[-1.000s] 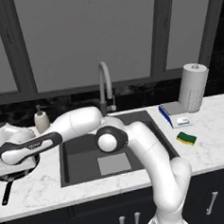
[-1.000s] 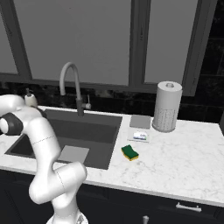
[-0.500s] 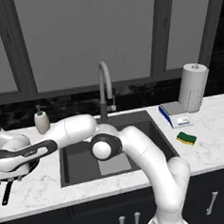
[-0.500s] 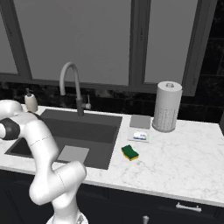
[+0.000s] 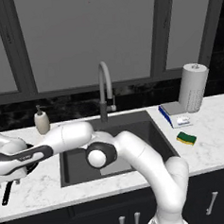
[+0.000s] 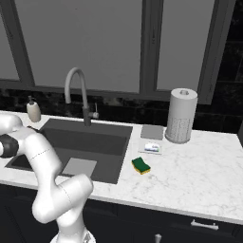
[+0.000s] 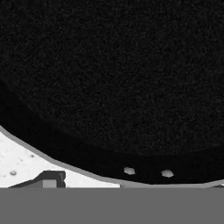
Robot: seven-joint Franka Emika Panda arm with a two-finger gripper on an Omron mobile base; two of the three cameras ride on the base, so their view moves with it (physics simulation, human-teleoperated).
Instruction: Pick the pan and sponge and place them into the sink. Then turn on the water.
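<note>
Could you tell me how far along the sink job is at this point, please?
Nothing looks done yet: the sink holds neither item and no water runs from the faucet. In hand: the arm reaches left over the pan, which sits on the counter. Left: the pan, then the sponge lying right of the sink, then the water.

Flat, even rendered light with no clear source; the white tabletop (image 5: 207, 126) and arm look bright, while the window and backsplash stay dim. Shadows are soft and faint. No glare, blur or edge distortion. The hand view is very dark and grainy, the pan (image 7: 113, 78) nearly featureless.
</note>
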